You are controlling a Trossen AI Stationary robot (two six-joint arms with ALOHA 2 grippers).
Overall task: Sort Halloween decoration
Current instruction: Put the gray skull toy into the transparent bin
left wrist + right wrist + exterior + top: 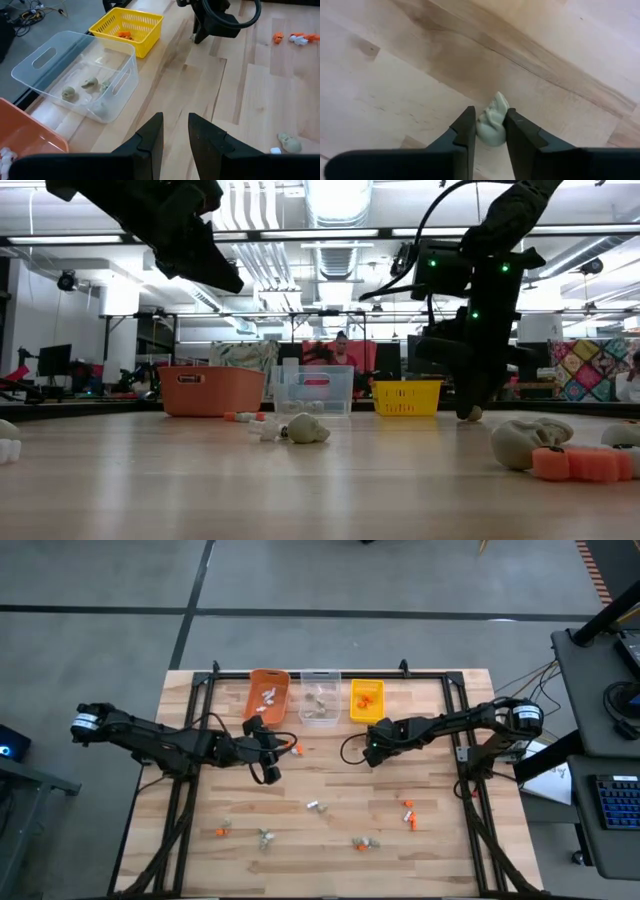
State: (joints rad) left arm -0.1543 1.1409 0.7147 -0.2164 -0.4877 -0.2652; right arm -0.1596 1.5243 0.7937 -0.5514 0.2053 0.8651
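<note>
Bins point(320, 700) number three: orange, clear, yellow.

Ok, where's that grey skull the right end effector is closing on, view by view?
High view: hidden under the right end effector, below the yellow bin.
Low view: at that end effector's tip on the table, right of the yellow bin.
Left wrist: just visible at that end effector's tip, right of the yellow bin.
Right wrist: skull between the fingers.
Shared landmark: yellow bin.
</note>
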